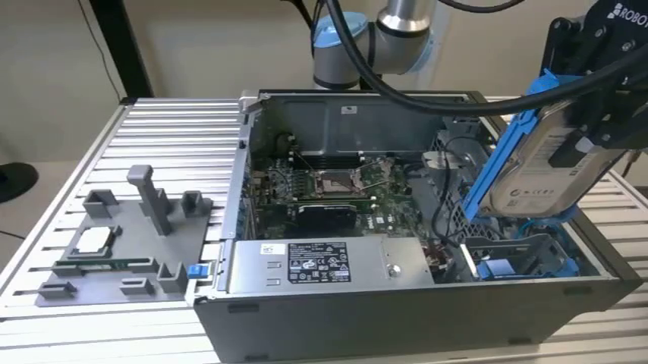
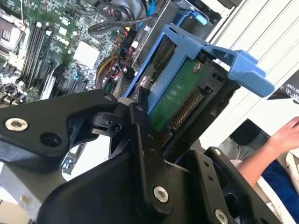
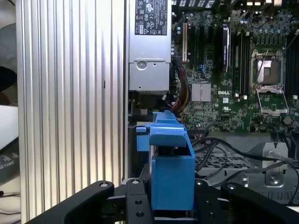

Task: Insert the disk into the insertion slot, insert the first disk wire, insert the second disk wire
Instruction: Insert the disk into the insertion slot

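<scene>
The black two-fingered tool [image 1: 585,140] is clenched on the flat silver rectangular disk [image 1: 535,173], which carries a white printed label and sits in a bright blue plastic frame. In the first wrist view the tool [image 3: 172,205] presses its black fingers [image 3: 135,203] against both sides of the disk [image 3: 171,175]. In the second wrist view the tool [image 2: 154,140] grips the disk [image 2: 180,105] with the green circuit-board face and connector row exposed.

In the exterior view the disk hangs in the air at about 2 o'clock. It is tilted on end, with its lower edge just above the case's corner. It is not inside the insertion slot [image 1: 521,246], a rectangular grey metal drive bay at about 4 o'clock, directly below the disk.

Towards 9 o'clock from the bay lies the grey labelled power-supply box [image 1: 309,265]. Beyond it, near the centre, is the green motherboard [image 1: 324,199] inside the open black computer case [image 1: 405,318].

The case stands on a ribbed aluminium tabletop [image 1: 172,144]. A grey plastic fixture tray [image 1: 121,254] rests on it at about 8 o'clock, well apart from the tool.

A person's hand [image 2: 289,133] shows in the second wrist view, beyond the disk.
</scene>
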Tool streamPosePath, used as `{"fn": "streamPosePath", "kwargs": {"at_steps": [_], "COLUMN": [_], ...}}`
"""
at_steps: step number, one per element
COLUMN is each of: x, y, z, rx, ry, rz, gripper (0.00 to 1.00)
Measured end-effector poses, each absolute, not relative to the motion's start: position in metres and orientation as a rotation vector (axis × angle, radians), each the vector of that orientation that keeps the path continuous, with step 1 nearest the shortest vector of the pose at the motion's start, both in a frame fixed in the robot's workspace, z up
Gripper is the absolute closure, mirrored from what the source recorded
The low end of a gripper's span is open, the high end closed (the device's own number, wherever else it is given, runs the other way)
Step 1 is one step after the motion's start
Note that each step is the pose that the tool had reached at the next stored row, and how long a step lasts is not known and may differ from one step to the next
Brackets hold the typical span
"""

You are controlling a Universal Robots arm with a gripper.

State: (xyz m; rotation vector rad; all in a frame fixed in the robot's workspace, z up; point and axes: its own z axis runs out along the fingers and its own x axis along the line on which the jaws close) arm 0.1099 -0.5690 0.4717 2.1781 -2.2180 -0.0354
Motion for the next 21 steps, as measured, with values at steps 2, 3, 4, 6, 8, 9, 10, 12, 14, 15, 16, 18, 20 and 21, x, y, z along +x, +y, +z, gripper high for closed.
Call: {"fn": "streamPosePath", "kwargs": {"at_steps": [2, 3, 4, 6, 8, 9, 10, 12, 14, 15, 16, 18, 20, 21], "x": [0.113, 0.114, 0.115, 0.117, 0.119, 0.121, 0.122, 0.124, 0.126, 0.127, 0.128, 0.129, 0.129, 0.129], "y": [-0.57, -0.57, -0.571, -0.572, -0.572, -0.573, -0.574, -0.575, -0.576, -0.576, -0.577, -0.577, -0.577, -0.577], "z": [0.47, 0.469, 0.467, 0.465, 0.463, 0.461, 0.46, 0.457, 0.455, 0.453, 0.452, 0.449, 0.445, 0.443], "rx": [2.178, 2.178, 2.178, 2.178, 2.178, 2.178, 2.178, 2.178, 2.178, 2.179, 2.179, 2.179, 2.178, 2.178], "ry": [-2.218, -2.218, -2.218, -2.218, -2.217, -2.217, -2.217, -2.217, -2.217, -2.216, -2.216, -2.216, -2.216, -2.215], "rz": [-0.035, -0.035, -0.035, -0.035, -0.035, -0.035, -0.034, -0.034, -0.034, -0.034, -0.034, -0.033, -0.032, -0.031], "gripper": [1.0, 1.0, 1.0, 1.0, 1.0, 1.0, 1.0, 1.0, 1.0, 1.0, 1.0, 1.0, 1.0, 1.0]}}
